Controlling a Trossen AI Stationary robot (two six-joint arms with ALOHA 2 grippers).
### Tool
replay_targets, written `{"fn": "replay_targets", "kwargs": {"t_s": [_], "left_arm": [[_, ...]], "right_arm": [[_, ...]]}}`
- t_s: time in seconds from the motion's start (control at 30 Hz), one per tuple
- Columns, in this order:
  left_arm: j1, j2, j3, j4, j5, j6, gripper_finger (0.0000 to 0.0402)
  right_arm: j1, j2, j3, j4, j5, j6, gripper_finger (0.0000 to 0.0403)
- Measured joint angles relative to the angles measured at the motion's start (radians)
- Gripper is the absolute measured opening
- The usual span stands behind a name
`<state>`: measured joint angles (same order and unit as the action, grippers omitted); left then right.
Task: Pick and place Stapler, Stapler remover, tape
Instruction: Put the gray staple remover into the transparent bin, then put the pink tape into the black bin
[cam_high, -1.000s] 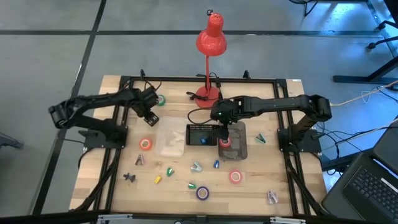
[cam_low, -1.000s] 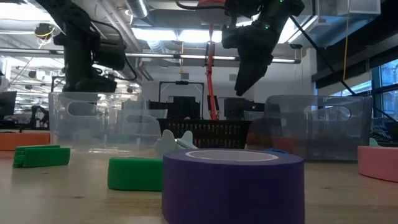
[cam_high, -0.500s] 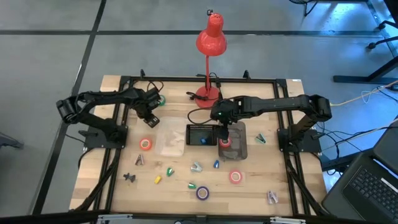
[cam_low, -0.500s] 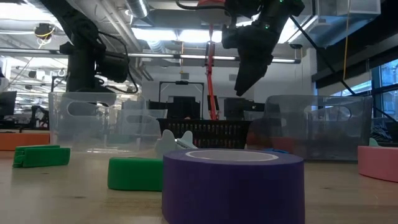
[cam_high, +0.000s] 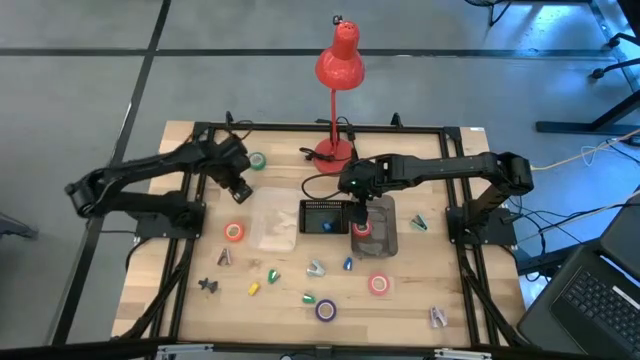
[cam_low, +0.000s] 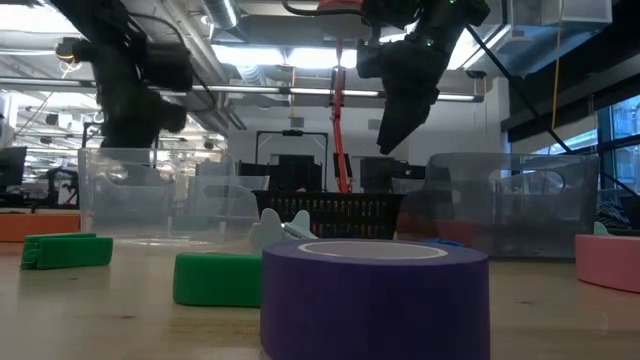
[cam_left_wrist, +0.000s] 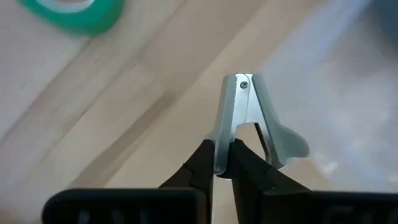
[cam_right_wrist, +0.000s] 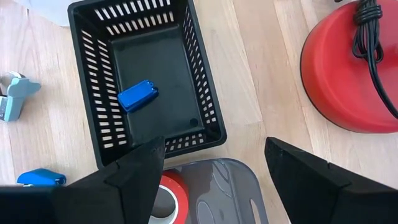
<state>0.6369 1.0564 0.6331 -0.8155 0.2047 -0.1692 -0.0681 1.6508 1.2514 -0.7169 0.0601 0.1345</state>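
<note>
Gripping a silver metal staple remover (cam_left_wrist: 249, 124) between its pinched fingers, the left gripper (cam_high: 238, 178) hung above bare wood at the table's back left, the remover's long axis running straight out from the fingertips. Just beyond it lay a green ring of tape (cam_left_wrist: 74, 12); the clear plastic bin (cam_high: 270, 225) sat nearer the table's middle, toward the right arm, so the carry probably ran that way. Farther across, the right gripper (cam_high: 357, 212) waited with fingers spread wide over a smoky grey bin (cam_right_wrist: 217, 180) holding a red tape roll (cam_right_wrist: 169, 193), beside a black slatted basket (cam_right_wrist: 205, 112) with a small blue stapler (cam_right_wrist: 137, 96)
</note>
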Motion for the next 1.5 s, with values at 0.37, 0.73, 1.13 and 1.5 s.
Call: {"fn": "replay_targets", "kwargs": {"t_s": [0.37, 0.73, 1.13, 1.5], "left_arm": [[-0.035, -0.182, 0.068, 0.108, 0.19, -0.008, 0.0023], [-0.347, 0.098, 0.068, 0.25, 0.16, -0.08, 0.0023], [-0.38, 0.234, 0.068, 0.27, -0.041, -0.045, 0.0023], [-0.38, 0.239, 0.068, 0.29, -0.081, 0.043, 0.0157]], "right_arm": [[0.0, 0.0, 0.0, 0.006, 0.0, 0.002, 0.0278], [0.0, 0.0, 0.0, 0.007, 0.0, 0.015, 0.0278], [0.0, 0.0, 0.0, 0.006, 0.0, 0.015, 0.0278], [0.0, 0.0, 0.0, 0.006, 0.0, 0.018, 0.0278]]}}
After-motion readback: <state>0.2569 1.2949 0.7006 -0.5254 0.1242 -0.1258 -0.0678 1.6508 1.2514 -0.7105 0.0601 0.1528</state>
